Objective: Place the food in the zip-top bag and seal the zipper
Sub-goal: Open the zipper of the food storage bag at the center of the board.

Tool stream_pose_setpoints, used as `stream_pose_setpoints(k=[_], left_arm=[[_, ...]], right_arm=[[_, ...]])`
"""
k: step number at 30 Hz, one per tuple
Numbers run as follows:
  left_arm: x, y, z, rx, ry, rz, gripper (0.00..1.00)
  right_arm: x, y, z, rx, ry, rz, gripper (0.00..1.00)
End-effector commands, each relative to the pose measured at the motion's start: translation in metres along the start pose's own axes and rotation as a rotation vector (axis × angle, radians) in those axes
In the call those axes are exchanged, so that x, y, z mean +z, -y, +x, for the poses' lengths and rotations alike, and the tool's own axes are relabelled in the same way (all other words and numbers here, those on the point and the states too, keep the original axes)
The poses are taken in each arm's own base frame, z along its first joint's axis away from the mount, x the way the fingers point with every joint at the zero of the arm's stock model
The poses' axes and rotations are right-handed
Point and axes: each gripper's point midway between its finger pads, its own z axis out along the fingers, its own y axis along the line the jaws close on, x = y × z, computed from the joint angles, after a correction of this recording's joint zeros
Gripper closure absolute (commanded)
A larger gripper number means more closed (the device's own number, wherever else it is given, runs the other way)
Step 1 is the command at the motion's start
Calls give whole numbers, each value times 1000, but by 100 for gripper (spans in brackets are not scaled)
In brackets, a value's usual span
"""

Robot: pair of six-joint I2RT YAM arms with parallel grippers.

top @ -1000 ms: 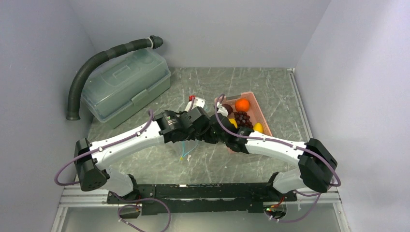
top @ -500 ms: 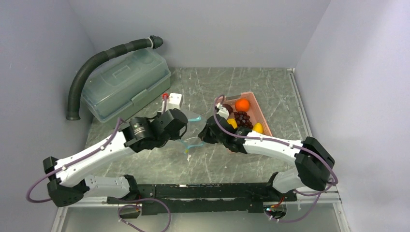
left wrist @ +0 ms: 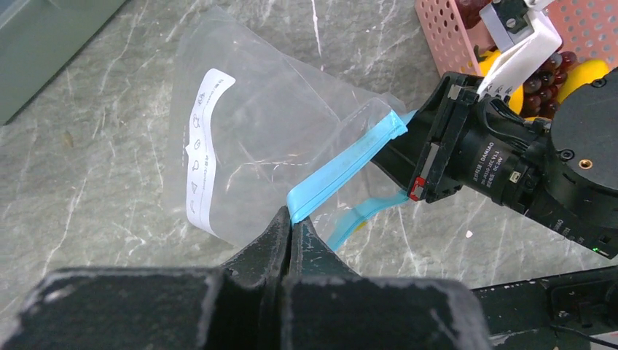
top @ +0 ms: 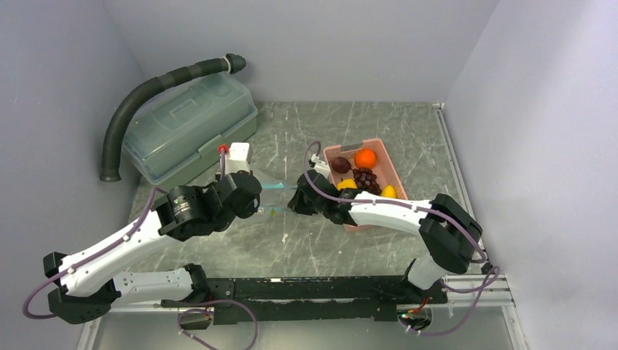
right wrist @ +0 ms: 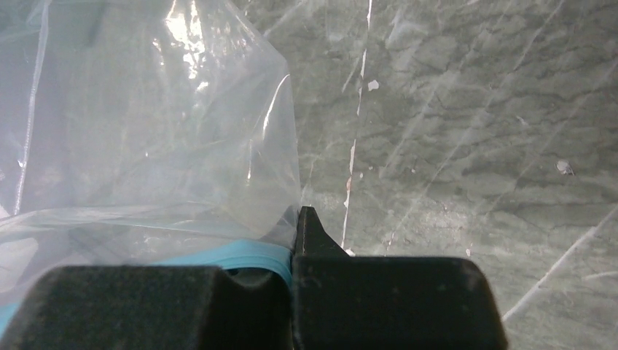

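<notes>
The left gripper (left wrist: 291,227) and right gripper (right wrist: 295,244), each clenched on one end of the zipper (left wrist: 342,171), should hold it taut so the zip-top bag (left wrist: 248,131) gapes for the food (top: 365,157).

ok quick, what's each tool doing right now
left tool: closed on one end of the teal zipper
right tool: closed on its other end
</notes>
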Motion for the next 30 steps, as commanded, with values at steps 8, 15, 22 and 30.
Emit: stream_pose_setpoints(k=[8,15,22,30], left_arm=[[17,1,-5,71,22,-73,100],[26,3,1,91,12,-98,100],[34,7,5,106,4,-107,100],[37,13,3,111,8,-99,100]], right_arm=[[8,-5,-19,-57,29,44,84],[-7,-23,-28,-58,40,-22,65],[-36,-47,-39,-77,57,-121,55],[-72,-62,-49,-104,81,-194,48]])
